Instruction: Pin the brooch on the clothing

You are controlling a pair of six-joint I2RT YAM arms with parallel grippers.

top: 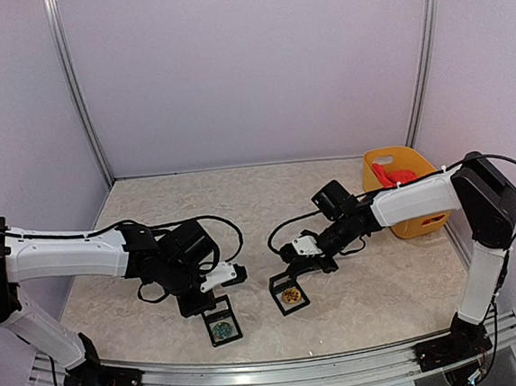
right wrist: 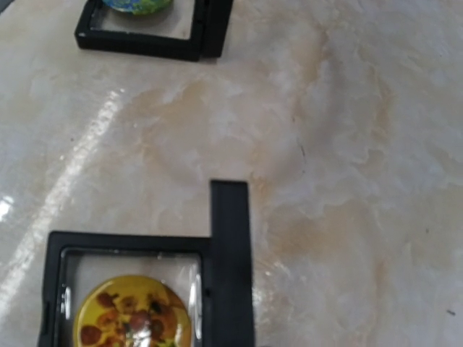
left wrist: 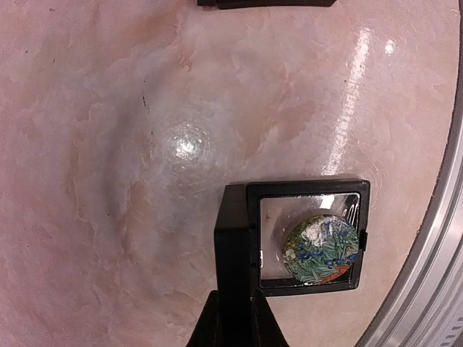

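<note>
— While you hang low, what do you hold?
— In the left pincer, a black case; in the right, I cannot tell. My left pincer point(top: 204, 299) is by the blue brooch point(left wrist: 320, 249), right pincer point(top: 288, 276) by the yellow brooch point(right wrist: 132, 314); the red shirt point(top: 386, 175) lies in the basket point(top: 399, 152).

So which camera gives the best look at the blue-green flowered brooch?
The left wrist view: the brooch sits whole in its black case, pattern clear. The top external view shows it only tiny; the right wrist view cuts it off at the top edge.
</note>
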